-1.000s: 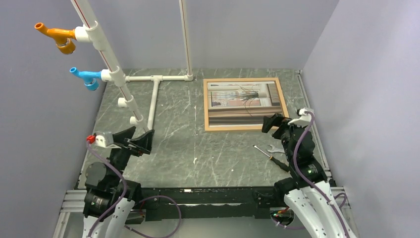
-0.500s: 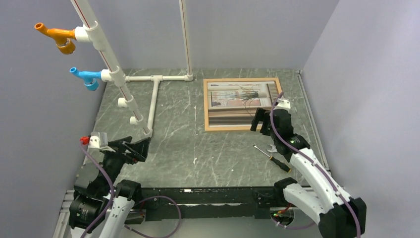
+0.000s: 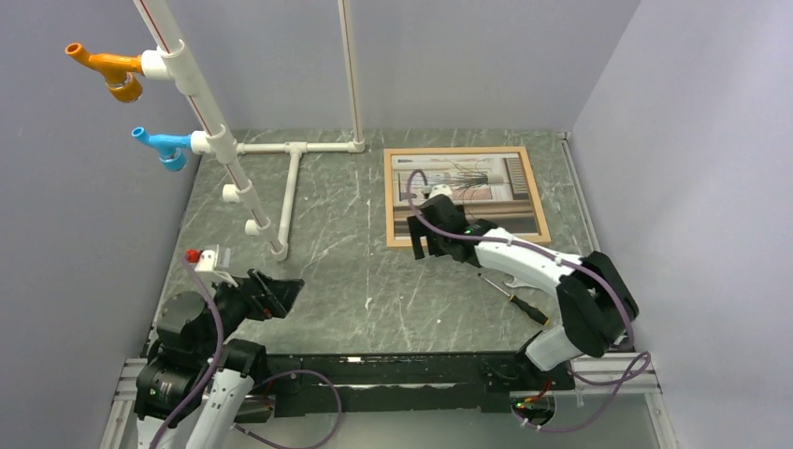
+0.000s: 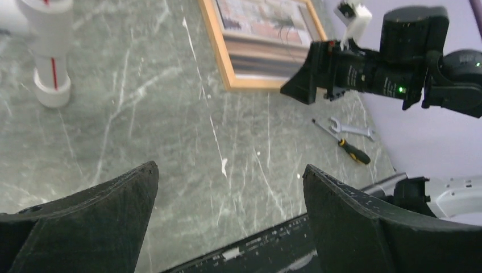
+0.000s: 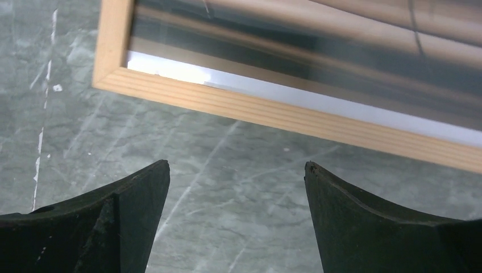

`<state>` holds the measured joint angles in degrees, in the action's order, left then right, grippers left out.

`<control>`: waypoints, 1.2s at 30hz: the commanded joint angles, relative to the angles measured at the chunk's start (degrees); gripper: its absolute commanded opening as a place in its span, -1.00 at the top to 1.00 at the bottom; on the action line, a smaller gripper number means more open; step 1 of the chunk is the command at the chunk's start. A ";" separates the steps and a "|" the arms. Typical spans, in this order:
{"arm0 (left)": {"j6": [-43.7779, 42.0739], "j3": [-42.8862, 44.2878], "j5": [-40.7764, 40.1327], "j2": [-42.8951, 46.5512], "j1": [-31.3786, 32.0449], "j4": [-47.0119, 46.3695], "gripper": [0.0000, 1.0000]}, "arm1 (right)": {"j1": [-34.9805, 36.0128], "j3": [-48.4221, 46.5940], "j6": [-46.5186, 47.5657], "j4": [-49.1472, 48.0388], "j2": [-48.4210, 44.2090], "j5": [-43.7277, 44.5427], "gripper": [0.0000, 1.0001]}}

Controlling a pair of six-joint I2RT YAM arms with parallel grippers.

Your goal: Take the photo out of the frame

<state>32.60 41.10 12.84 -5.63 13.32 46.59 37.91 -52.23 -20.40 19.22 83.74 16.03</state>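
Photo [image 3: 465, 185] lies face up in the frame [image 3: 388, 192] at one o'clock on the desk [image 3: 355, 276]; right gripper [image 3: 417, 245] hangs released over its near-left corner, likely to pry there, left gripper [image 3: 282, 296] released at seven.

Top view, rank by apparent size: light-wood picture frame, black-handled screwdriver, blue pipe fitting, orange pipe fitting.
1. Light-wood picture frame
2. Orange pipe fitting
3. Blue pipe fitting
4. Black-handled screwdriver, thin
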 commanded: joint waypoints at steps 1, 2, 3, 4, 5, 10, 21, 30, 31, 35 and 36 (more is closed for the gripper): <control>1.85 -0.93 5.33 -2.86 0.13 2.67 -0.98 | 4.15 -4.71 5.06 -3.42 3.89 4.13 -0.79; 1.97 -1.24 5.86 -2.97 0.06 2.83 -0.98 | 4.52 -5.17 6.47 -3.99 4.83 3.58 -0.79; 2.13 -1.61 6.32 -2.98 0.10 2.84 -0.98 | 4.71 -5.63 8.13 -4.62 5.87 3.04 -0.78; 2.34 -2.01 6.66 -2.94 0.11 2.89 -0.98 | 4.78 -6.15 9.50 -5.19 7.00 1.93 -0.78; 2.69 -2.45 6.94 -2.92 0.12 2.78 -0.98 | 4.74 -6.66 10.45 -5.63 8.02 1.44 -0.78; 4.35 -5.32 7.86 -2.39 0.06 1.56 -0.98 | 4.80 -9.84 14.37 -7.11 11.83 -4.03 -0.71; 6.51 -7.82 10.36 -2.35 0.07 -0.59 -0.98 | 4.80 -12.25 26.35 -11.18 16.26 -15.73 -0.65; 6.37 -7.17 10.27 -1.84 0.11 0.77 -0.98 | 4.81 -13.79 32.56 -12.80 21.07 -15.72 -0.33; 6.46 -7.20 10.35 -1.84 0.09 0.74 -0.98 | 4.80 -14.04 32.87 -12.93 21.63 -15.75 -0.30; 6.79 -7.18 10.19 -1.78 0.12 1.22 -0.98 | 4.95 -14.87 34.48 -12.60 23.93 -16.87 0.05; 6.96 -7.24 10.07 -1.64 0.09 1.29 -0.98 | 5.22 -14.71 34.85 -12.91 24.33 -16.83 0.10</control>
<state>38.65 33.01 22.24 -7.97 13.32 48.53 42.74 -64.58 11.53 8.93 106.69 0.86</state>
